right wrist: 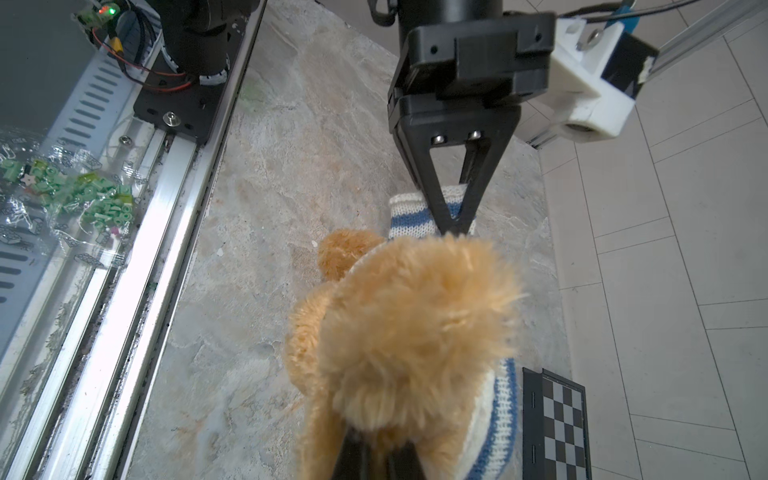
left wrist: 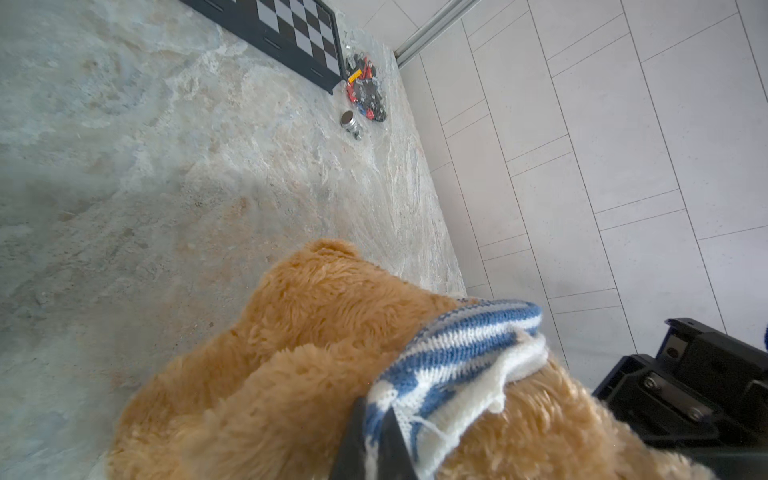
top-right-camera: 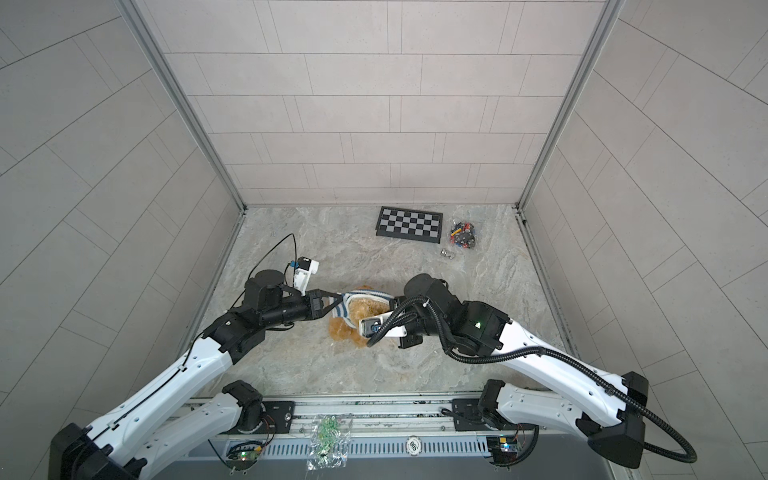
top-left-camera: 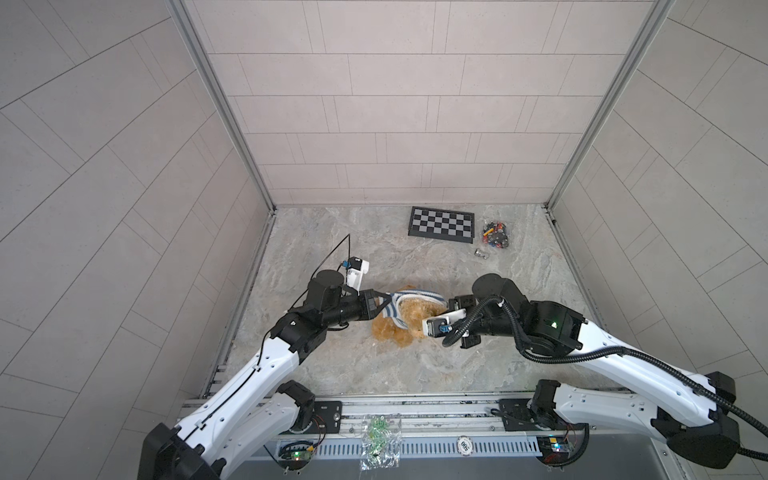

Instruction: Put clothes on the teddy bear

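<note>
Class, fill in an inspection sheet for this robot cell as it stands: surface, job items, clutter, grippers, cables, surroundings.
Surface: marbled stone-look tabletop.
Job's things: teddy bear lying mid-table; striped sweater stretched partly over it.
Clutter: checkerboard, bag of coloured parts and small metal piece at the back; bag of green parts on the front rail.
Grippers: left gripper shut on the sweater; right gripper shut, tips buried in fur, its hold unclear.
Cables: thin black cable loops by the left wrist camera; corrugated hose along the right arm.
Surroundings: tiled walls, aluminium posts.
</note>
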Controlling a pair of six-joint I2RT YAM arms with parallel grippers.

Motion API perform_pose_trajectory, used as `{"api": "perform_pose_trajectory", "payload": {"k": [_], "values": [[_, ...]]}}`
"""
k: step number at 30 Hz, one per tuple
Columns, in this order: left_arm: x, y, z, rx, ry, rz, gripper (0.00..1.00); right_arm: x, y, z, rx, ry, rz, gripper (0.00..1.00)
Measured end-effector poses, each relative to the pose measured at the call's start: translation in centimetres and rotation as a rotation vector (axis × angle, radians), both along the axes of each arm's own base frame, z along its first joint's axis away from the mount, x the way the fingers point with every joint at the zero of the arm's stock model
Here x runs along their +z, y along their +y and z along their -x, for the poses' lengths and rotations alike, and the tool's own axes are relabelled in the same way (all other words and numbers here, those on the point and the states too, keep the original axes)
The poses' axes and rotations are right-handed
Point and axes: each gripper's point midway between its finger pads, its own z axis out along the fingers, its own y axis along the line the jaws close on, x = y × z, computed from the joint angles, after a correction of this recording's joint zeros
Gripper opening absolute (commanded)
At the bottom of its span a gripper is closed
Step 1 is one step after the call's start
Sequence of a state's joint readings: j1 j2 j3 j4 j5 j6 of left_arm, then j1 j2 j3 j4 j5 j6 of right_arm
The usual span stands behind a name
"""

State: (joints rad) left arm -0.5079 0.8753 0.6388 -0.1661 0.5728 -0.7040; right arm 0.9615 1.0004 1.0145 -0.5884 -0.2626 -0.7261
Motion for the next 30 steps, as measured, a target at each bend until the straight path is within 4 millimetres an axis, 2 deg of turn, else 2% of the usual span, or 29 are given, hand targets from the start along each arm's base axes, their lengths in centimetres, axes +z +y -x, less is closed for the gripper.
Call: {"api": "perform_pose_trajectory", "payload": {"k": [2, 4, 9, 13, 17, 24, 30], "values": [[-0.1, -0.4, 0.8, -0.026, -0.002, -0.008, 0.36, -0.8, -0.1, 0.4, 0.009, -0.004, 0.02, 0.0], [0.1, -0.6, 1.6, -0.054, -0.011, -0.009, 0.44, -1.7, 0.0, 1.2, 0.031, -0.01, 0.044, 0.0], [0.6, -0.3, 2.8, -0.091, -0.033, -0.037, 0.51, -4.2, 0.7, 3.1, 0.099, -0.042, 0.105, 0.0], [1.5, -0.7, 2.9, -0.126, -0.057, -0.066, 0.51, -6.1, 0.7, 4.0, 0.131, -0.049, 0.139, 0.0], [2.6, -2.7, 3.5, -0.229, -0.088, -0.112, 0.52, -7.3, 0.5, 4.3, 0.141, -0.065, 0.166, 0.0], [4.3, -7.0, 3.9, -0.414, -0.158, -0.175, 0.54, -7.2, 0.7, 4.5, 0.16, -0.128, 0.169, 0.0], [3.0, -10.9, 4.1, -0.559, -0.165, -0.255, 0.53, -7.1, 0.5, 4.5, 0.167, -0.169, 0.18, 0.0]]}}
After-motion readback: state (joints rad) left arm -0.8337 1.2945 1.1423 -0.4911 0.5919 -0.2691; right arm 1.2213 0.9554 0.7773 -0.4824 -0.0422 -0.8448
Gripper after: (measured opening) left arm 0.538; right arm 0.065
